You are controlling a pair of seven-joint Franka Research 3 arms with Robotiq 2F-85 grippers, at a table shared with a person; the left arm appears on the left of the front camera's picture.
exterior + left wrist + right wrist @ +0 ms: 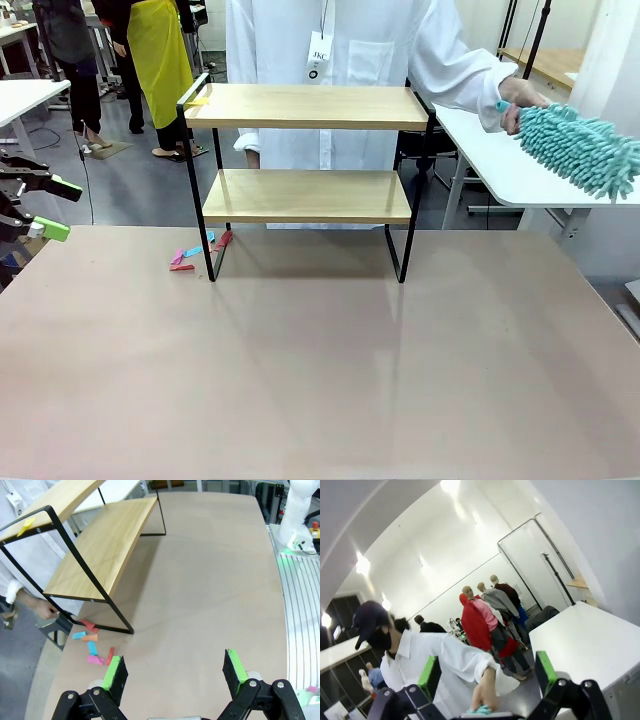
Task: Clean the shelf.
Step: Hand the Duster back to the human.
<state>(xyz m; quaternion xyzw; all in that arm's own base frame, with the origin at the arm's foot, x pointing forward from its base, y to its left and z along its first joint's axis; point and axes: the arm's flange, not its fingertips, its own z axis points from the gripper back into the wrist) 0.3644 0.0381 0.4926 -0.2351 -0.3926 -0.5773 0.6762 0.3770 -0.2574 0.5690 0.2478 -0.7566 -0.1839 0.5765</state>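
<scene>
The shelf (pixel 305 195) stands at the far middle of the table, two wooden boards in a black frame; it lies at the upper left in the left wrist view (pixel 100 555). My left gripper (pixel 58 208) hangs open at the table's left edge, well short of the shelf, with nothing between its fingers (pixel 175 669). My right gripper (pixel 487 674) is open and points up at a person in a white coat. That person's hand (pixel 485 695) grips a teal end just below my fingers. At the right, the person's hand (pixel 520 100) holds a teal fluffy duster (pixel 580 150).
Small pink, red and blue paper scraps (pixel 195 255) lie on the table by the shelf's left foot (pixel 90 645). A yellow scrap (pixel 197 100) sits on the top board's left end. A white side table (pixel 500 170) stands at the right.
</scene>
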